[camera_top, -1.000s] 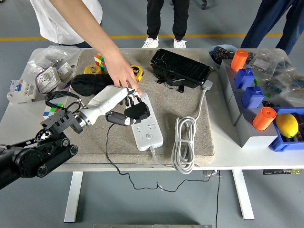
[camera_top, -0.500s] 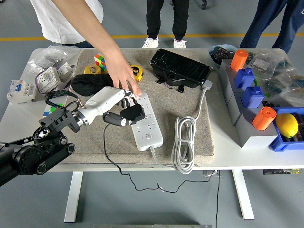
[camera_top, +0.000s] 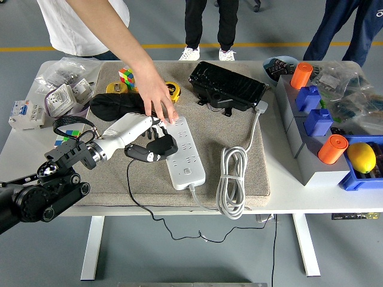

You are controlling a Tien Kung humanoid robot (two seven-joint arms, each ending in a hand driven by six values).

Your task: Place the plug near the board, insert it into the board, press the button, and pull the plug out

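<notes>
A white power strip lies on the beige mat, running from the middle toward the near edge. My left hand, white with black fingers, is shut on a black plug at the strip's left edge, about level with its upper sockets. The plug's thin black cord trails down over the table's near edge. A person's hand reaches in from the top left and presses its fingertips on the strip's far end. Whether the plug's prongs still touch a socket is hidden by my fingers.
The strip's thick white cable lies coiled to its right. A black case sits at the back, with a yellow tape measure, a colour cube and a black pouch to its left. Grey blocks with orange cylinders on top and a blue bin with a lemon stand right.
My left hand has drawn the black plug leftward, from over the strip's sockets to its left edge. The person's hand has stayed on the strip's far end.
</notes>
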